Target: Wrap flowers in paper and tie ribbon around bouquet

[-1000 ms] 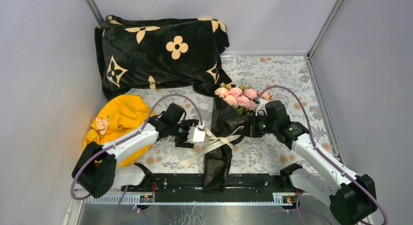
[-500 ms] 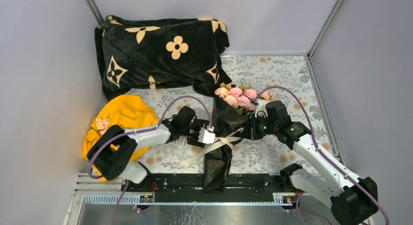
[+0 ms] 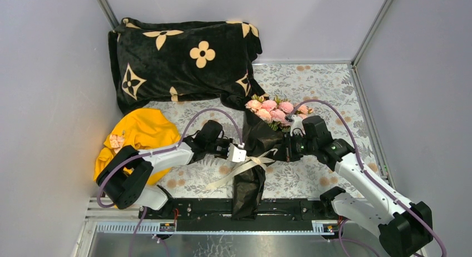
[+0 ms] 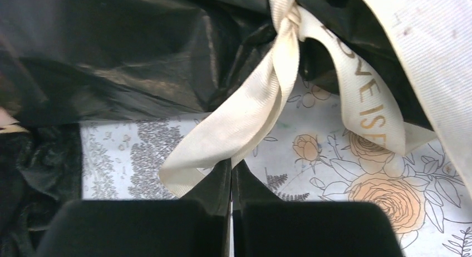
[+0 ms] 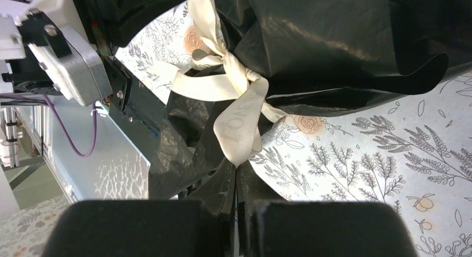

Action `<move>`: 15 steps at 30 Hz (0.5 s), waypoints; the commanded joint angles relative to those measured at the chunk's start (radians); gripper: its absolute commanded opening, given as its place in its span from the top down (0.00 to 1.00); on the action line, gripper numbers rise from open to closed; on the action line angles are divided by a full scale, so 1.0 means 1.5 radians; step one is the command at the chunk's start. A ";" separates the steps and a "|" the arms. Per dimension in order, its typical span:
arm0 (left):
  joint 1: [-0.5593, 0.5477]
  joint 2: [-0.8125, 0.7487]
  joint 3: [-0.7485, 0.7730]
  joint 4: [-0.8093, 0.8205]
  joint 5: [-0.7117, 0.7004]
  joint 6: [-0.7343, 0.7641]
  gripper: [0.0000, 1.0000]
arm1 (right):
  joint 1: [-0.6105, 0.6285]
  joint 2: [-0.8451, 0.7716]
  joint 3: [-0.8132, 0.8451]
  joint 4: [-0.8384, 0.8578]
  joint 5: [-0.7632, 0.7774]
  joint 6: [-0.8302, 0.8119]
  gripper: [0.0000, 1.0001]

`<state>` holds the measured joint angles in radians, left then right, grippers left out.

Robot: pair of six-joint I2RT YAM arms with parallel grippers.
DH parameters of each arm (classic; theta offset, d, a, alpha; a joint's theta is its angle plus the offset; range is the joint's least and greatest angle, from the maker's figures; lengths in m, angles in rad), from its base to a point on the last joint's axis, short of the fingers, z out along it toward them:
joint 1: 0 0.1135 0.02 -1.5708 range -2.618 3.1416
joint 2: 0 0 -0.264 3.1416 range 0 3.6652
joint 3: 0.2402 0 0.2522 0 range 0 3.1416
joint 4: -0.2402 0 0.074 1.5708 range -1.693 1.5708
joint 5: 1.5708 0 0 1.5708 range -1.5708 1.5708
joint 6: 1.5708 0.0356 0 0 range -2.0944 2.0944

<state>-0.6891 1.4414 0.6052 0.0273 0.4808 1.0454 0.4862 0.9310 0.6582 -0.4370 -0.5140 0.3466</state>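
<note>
Floral tablecloth [image 3: 328,84]: one bouquet [image 3: 259,137], one ribbon [image 3: 247,167], one black blanket [image 3: 183,57]

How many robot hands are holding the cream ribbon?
2. The left gripper is shut on a loop of the cream fabric ribbon, on the left of the black-paper-wrapped pink rose bouquet. The right gripper pinches another loop on its right. Neither is hidden.

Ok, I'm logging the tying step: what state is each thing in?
ribbon: knotted around the paper
paper: crinkled, rolled around the flowers
flowers: heads poking out
left gripper: shut on a ribbon loop
right gripper: shut on another loop
blanket: bunched up
yellow cloth: crumpled
</note>
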 commanded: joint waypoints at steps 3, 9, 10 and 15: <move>0.023 -0.031 0.007 0.100 -0.041 -0.019 1.00 | 0.033 -0.012 0.054 -0.035 -0.020 -0.001 1.00; 0.031 -0.024 0.016 0.124 -0.021 0.014 1.00 | 0.091 -0.017 0.063 -0.047 -0.027 0.013 1.00; 0.031 -0.021 0.019 0.125 -0.016 0.014 1.00 | 0.104 -0.014 0.063 -0.048 -0.024 0.015 1.00; 0.031 -0.015 0.016 0.165 -0.015 0.043 1.00 | 0.158 0.015 0.055 -0.069 -0.002 0.019 1.00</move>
<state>-0.6476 1.4109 0.6064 0.1463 0.4469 1.0580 0.6785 0.9272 0.7094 -0.5030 -0.5156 0.3622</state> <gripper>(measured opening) 0.007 0.011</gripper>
